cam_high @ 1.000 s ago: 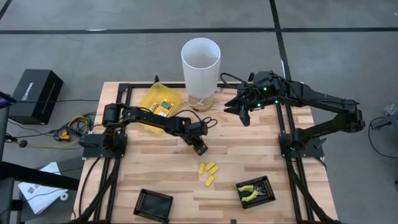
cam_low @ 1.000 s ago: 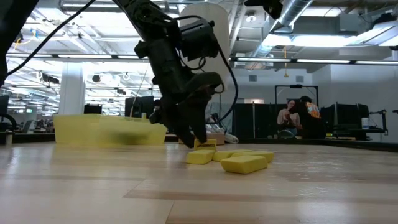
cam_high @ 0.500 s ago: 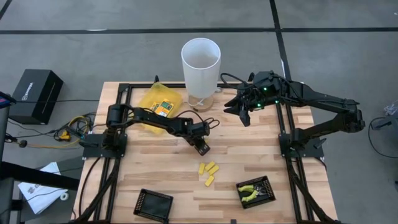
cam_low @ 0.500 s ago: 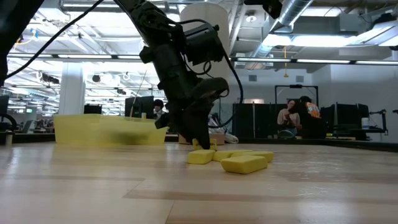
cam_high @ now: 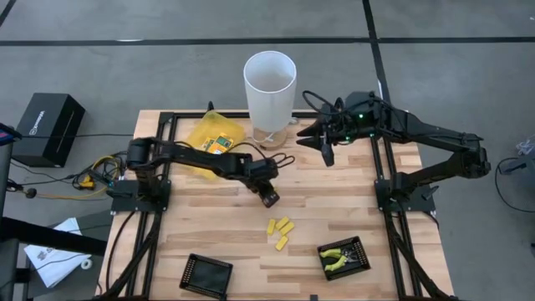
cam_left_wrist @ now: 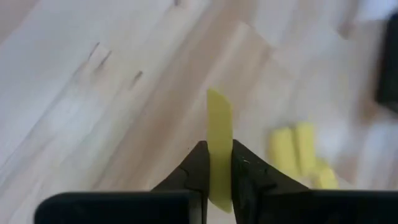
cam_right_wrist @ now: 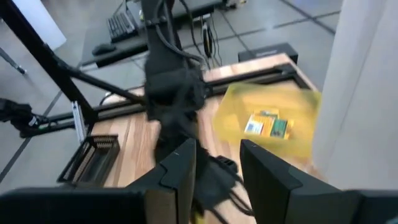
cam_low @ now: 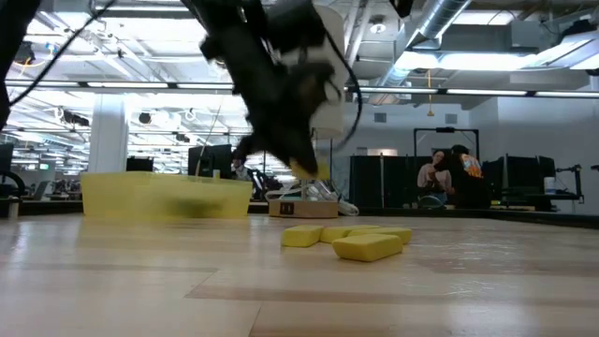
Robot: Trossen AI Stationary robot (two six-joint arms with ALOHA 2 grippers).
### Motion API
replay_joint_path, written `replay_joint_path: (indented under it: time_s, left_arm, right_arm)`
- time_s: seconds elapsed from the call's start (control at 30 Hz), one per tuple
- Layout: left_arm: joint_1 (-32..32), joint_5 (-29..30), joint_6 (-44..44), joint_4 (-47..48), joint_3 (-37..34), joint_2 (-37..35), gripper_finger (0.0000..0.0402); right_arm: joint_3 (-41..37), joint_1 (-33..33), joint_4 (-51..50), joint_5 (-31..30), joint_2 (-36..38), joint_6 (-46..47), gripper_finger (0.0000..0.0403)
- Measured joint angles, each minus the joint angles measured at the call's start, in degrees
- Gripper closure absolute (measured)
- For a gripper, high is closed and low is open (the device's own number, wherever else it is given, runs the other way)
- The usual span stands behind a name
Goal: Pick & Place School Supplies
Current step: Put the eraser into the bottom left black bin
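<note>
Where the camera looks straight down, the left gripper (cam_high: pixel 268 199) hangs over the middle of the pale wooden slatted table (cam_high: pixel 351 201), just above a cluster of short yellow oblong pieces (cam_high: pixel 279 232). The right gripper (cam_high: pixel 325 150) hovers near the tall white cylindrical lamp (cam_high: pixel 269 99) at the far edge, and its fingers stand apart with nothing between them. A translucent yellow box (cam_high: pixel 216 139) lies beside the lamp. A square black tray (cam_high: pixel 343 257) near the front edge holds yellow-green-handled pliers (cam_high: pixel 336 259); a second square black tray (cam_high: pixel 206 274) sits well apart from it.

From table height, the left gripper (cam_low: pixel 304 167) is lifted clear of the wood with a yellow bit showing at its tip, and the remaining pieces (cam_low: pixel 348 239) lie on the table below.

Past the left wrist, the dark fingers (cam_left_wrist: pixel 196 171) are clamped on one upright yellow piece (cam_left_wrist: pixel 219 140).

Past the right wrist, the fingers (cam_right_wrist: pixel 180 167) stay parted and empty.
</note>
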State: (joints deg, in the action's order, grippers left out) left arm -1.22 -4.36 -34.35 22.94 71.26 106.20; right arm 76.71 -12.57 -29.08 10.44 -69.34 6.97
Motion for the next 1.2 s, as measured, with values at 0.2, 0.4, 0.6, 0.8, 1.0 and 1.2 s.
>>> replay_joint_path:
  time_s: [0.2, 0.4, 0.6, 0.8, 1.0, 1.2]
  left_arm:
    - [3.1, 1.4, 1.1, 11.9, -1.5, -12.6, 0.0373]
    - [11.2, -0.9, -5.9, 19.5, -4.8, -24.8, 0.0373]
    - [23.4, -1.4, -21.2, 19.7, -7.9, -31.4, 0.0373]
    - [37.4, -1.7, -32.8, 18.8, -11.4, -29.9, 0.0373]
    - [44.5, -1.6, -41.3, 11.5, -15.3, -24.2, 0.0373]
    - [44.5, -1.1, -41.5, 6.7, -15.5, -17.5, 0.0373]
  right_arm:
    - [0.0, -0.4, 2.6, 0.0, 0.0, -1.4, 0.0285]
    - [0.0, 0.6, 2.7, 0.0, 0.0, -3.0, 0.0285]
    - [0.0, 0.9, 2.8, 0.0, 0.0, -4.0, 0.0285]
    - [0.0, 0.9, 2.6, 0.2, 0.0, -4.0, 0.0285]
    - [0.0, 0.9, 2.5, 0.4, 0.0, -3.5, 0.0285]
    - [0.0, 0.9, 2.3, 0.4, 0.0, -2.4, 0.0285]
